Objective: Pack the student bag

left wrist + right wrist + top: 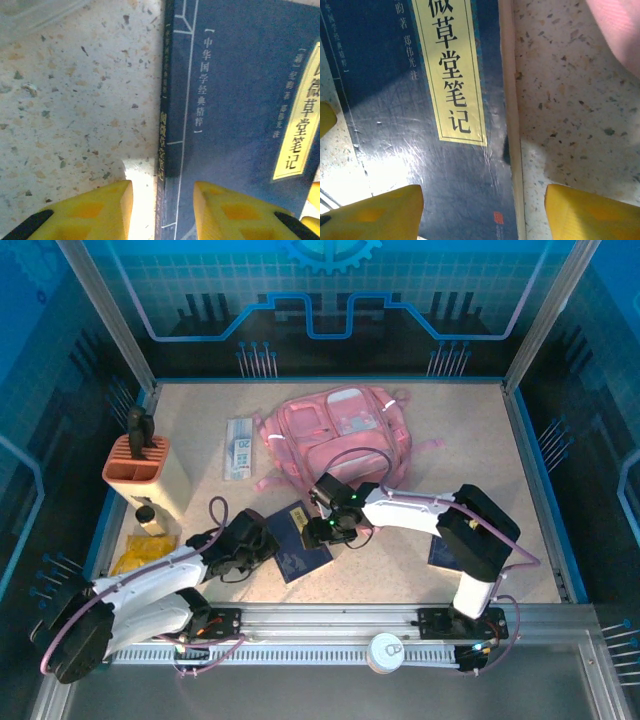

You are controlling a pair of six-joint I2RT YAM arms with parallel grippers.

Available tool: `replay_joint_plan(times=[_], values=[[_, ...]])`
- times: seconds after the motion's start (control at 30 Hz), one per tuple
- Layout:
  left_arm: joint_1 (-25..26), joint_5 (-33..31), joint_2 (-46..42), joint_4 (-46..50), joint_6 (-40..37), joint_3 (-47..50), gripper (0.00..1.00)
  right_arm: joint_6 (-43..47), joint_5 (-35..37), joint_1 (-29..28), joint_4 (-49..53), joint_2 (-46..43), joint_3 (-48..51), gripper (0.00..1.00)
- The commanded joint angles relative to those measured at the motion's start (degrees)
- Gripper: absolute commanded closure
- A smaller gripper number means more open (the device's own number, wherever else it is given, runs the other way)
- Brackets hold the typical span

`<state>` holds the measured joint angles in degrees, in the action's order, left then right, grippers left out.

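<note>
Student bag [340, 430]: far centre of worktop [480, 440], behind blue book [300, 545]. Left pincer [162, 210], right pincer [482, 215]: both released, straddling opposite book edges. Risk: flat book skids aside when they close.

The speckled beige table [480, 460] carries a pink backpack [340, 435] lying toward the back, a white-and-blue pack [238, 448] just left of it, a salmon pen holder [150, 475] and a yellow packet [140, 555] near the left edge, a dark blue book [297, 540] at front centre and another book [443, 555] toward the right.
</note>
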<state>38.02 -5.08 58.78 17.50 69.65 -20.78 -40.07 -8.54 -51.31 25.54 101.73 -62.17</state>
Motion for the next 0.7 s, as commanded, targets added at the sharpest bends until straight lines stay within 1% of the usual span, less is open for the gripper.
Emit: replay_joint_plan(times=[0.0,0.17,0.43,0.67], values=[[0.46,0.18,1.36,-2.22,1.47,0.86,0.63,1.0,-0.39,-1.47,1.52,1.59,-1.79,0.35],[0.58,-0.02,2.51,-5.13,2.24,1.44,0.63,0.29,-0.57,-2.45,1.4,2.2,-2.69,0.36],[0.58,0.42,4.56,-6.39,1.77,1.35,0.66,0.08,-3.66,-2.82,1.15,0.75,-3.57,0.38],[0.91,1.21,5.53,-7.47,1.55,1.17,0.68,-1.4,-7.38,-2.25,-1.14,-0.9,-2.32,0.42]])
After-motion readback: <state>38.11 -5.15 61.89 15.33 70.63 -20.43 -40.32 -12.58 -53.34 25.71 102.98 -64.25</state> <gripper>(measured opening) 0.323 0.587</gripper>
